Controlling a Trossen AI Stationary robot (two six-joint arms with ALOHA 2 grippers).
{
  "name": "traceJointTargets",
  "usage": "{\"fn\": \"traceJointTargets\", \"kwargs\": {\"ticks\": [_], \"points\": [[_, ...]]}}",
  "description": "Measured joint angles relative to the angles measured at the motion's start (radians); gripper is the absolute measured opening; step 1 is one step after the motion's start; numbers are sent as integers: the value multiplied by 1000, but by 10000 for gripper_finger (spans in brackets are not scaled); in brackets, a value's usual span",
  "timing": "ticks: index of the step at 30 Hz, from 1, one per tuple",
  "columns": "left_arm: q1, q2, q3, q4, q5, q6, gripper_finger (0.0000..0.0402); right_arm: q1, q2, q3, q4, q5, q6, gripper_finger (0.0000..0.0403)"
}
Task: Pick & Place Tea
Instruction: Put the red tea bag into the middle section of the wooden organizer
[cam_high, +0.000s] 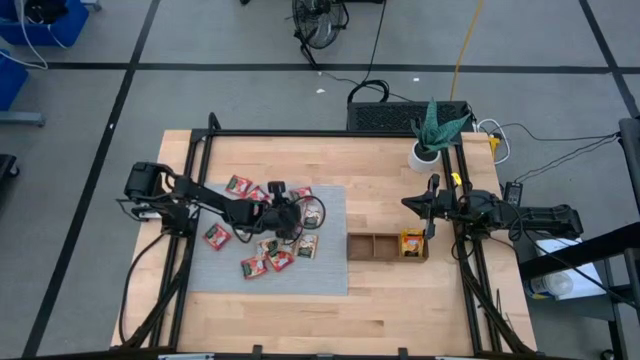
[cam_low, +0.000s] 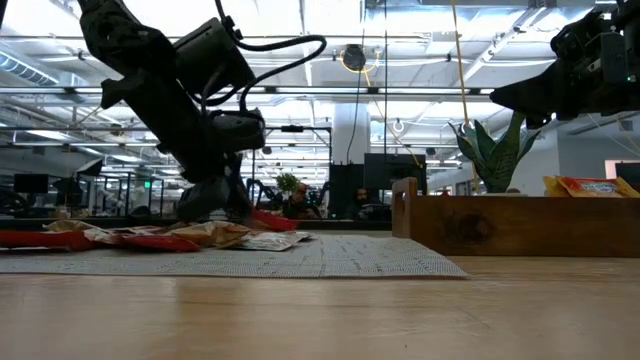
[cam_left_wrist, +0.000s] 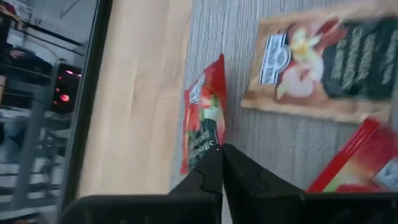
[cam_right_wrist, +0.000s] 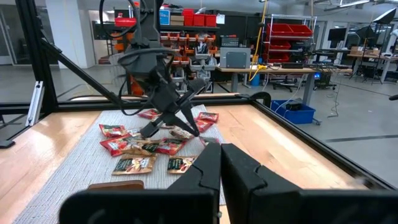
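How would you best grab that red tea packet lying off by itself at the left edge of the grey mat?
The lone red sachet lies flat on the mat, clear of the pile. Probably best to come straight down from above and pinch across one free edge, since it is too thin and flat to take from the side.

The left gripper (cam_high: 291, 214) and its dark arm are covering part of the red, white and green tea sachets (cam_high: 262, 250) on the ribbed grey mat (cam_high: 330, 270). In the left wrist view, motion blur is smearing the print on a tan sachet (cam_left_wrist: 329, 59), and the frame edge is cutting off a red sachet (cam_left_wrist: 354, 163). The brown wooden tray's wall (cam_low: 510, 222) is hiding most of the yellow-orange sachets (cam_low: 590, 186).
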Motion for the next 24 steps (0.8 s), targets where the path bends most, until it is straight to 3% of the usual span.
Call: {"fn": "traceJointTargets", "kwargs": {"ticks": [13,18,24], "points": [[41,0,0,-48,-25,4,184,0,0,0,0,0,0,0],[81,0,0,-89,39,-22,208,0,0,0,0,0,0,0],[110,0,0,-73,52,4,200,0,0,0,0,0,0,0]]}}
